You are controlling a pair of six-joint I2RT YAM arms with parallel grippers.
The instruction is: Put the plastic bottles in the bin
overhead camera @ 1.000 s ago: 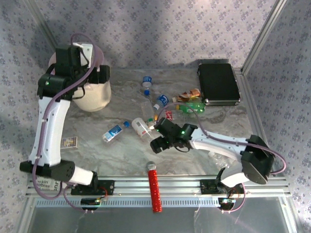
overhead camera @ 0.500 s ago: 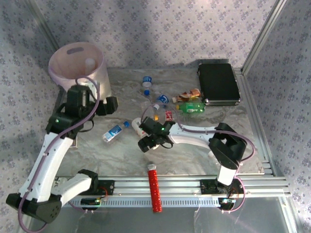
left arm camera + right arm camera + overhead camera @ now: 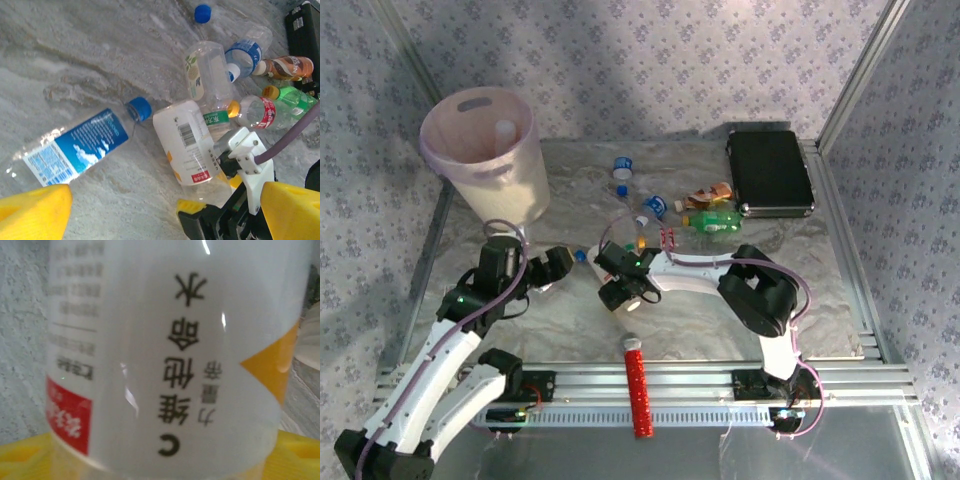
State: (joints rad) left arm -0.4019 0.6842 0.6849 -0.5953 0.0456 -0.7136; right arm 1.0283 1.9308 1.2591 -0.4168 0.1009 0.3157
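At the near edge, at 6 o'clock, a red ribbed cylinder (image 3: 636, 385) lies across the metal rail. Just beyond it, mid-worktop (image 3: 820, 290), the two claws meet almost nose to nose. The left claw (image 3: 563, 265) hovers with its yellow fingers spread wide apart over a blue-labelled bottle (image 3: 80, 147) that lies flat, its blue cap pointing to 2 o'clock in the left wrist view. Just beside that cap lies a white-labelled bottle (image 3: 187, 145). The right claw (image 3: 620, 288) straddles it from the cap end, with a yellow finger on each side; whether the fingers press on it cannot be told. The right arm itself arches across the worktop from 5 o'clock and covers part of the middle.

Further out, at 1 o'clock from the claws, more bottles crowd together: clear ones with a red label and a yellow cap, a green bottle (image 3: 712, 220) and a brownish bottle (image 3: 710, 195). One blue-capped bottle lies apart at 12 o'clock. The bin (image 3: 505, 190) stands upright at 10 o'clock, well apart from the claws, with something pale inside. A black case (image 3: 770, 172) lies at 2 o'clock, touching nothing but the cluster's edge.
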